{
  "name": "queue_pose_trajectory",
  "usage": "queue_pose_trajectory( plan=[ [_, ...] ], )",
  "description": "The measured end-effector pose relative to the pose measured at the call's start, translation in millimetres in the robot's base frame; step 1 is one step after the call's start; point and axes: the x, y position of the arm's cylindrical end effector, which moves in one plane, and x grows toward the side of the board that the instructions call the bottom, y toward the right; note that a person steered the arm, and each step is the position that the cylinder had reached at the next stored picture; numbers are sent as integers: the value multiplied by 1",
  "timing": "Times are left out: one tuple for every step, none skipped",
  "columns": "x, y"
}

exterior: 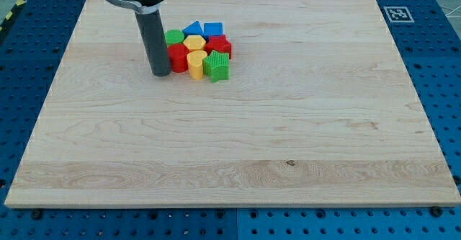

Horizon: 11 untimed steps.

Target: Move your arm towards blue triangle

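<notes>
So my tip [160,73] sat right against the left side of the cluster, beside the red block [177,56], no clamping hand on this rig, just the rod. The blue triangle [192,29] was at the back of the pile, above the red block, next to a blue cube [213,29]. Everything was packed tight, probably touching, hard to tell. Loads of bare desk [288,146] around the cluster, so swinging round the top looked easiest.

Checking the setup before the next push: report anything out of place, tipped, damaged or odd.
Nothing stands out. All the blocks, including the blue triangle, sit in one tight cluster near the wooden board's top. My tip rests at the cluster's left edge.
</notes>
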Motion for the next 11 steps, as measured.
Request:
queue_pose_trajectory(
  plan=[
    [0,-1],
    [-2,-8],
    [-15,-22],
    [-49,-22],
    [-86,-22],
    [-109,1],
    [-126,29],
    [-127,30],
    [-117,26],
    [-106,27],
    [-102,32]
  ],
)
